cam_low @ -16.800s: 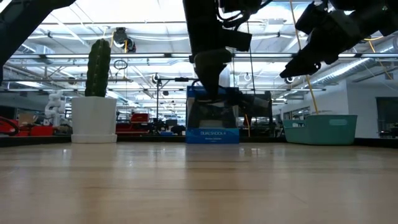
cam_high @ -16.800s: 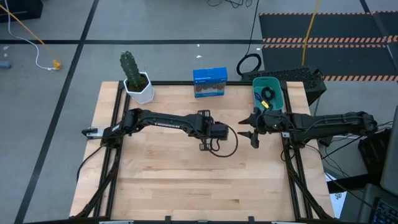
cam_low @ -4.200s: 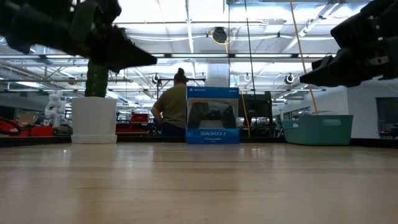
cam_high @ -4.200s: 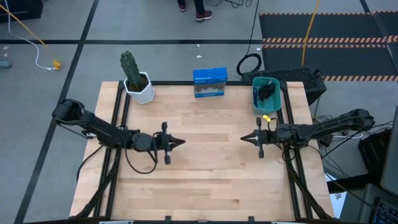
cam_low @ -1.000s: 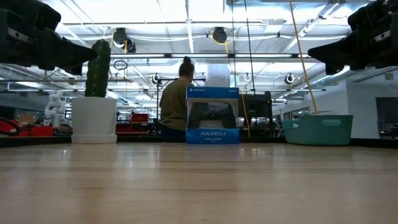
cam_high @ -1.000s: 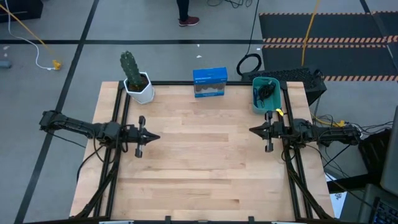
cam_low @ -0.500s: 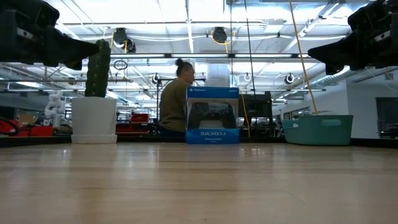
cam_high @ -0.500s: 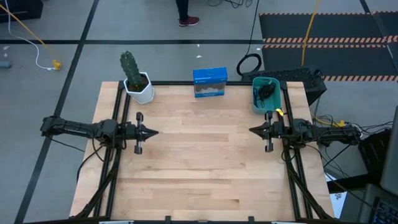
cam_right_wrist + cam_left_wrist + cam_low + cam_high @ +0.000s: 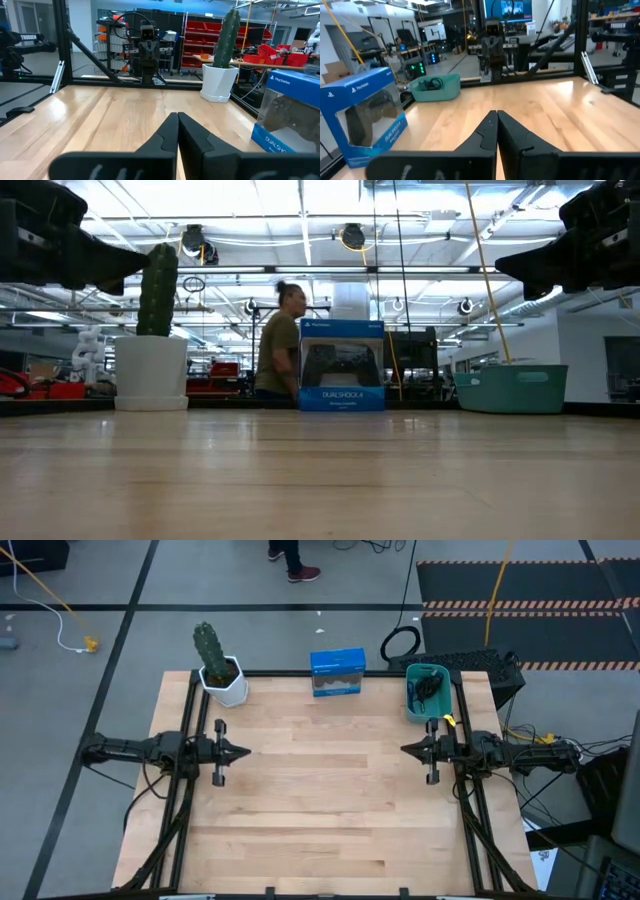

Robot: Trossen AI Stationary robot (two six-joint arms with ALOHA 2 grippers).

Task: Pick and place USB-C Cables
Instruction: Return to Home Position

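A teal bin (image 9: 412, 702) stands at the table's far right corner, and a dark bundle of USB-C cables (image 9: 429, 687) lies inside it; the left wrist view shows the bundle (image 9: 430, 83) above the bin's rim. My left gripper (image 9: 245, 751) hovers shut over the table's left side, pointing right, and holds nothing. My right gripper (image 9: 403, 749) hovers shut over the right side, just nearer than the bin, pointing left, also with nothing in it. Each wrist view shows that arm's fingertips closed together, the left gripper (image 9: 496, 114) and the right gripper (image 9: 176, 116).
A cactus in a white pot (image 9: 218, 665) stands at the far left. A blue controller box (image 9: 337, 672) stands at the far middle. A black cable ring (image 9: 400, 643) lies beyond the far edge. Black frame rails (image 9: 190, 720) run along both sides. A person (image 9: 280, 345) walks behind the table.
My left gripper has drawn back a long way toward the table's left edge, staying shut. The person behind the table has walked on.
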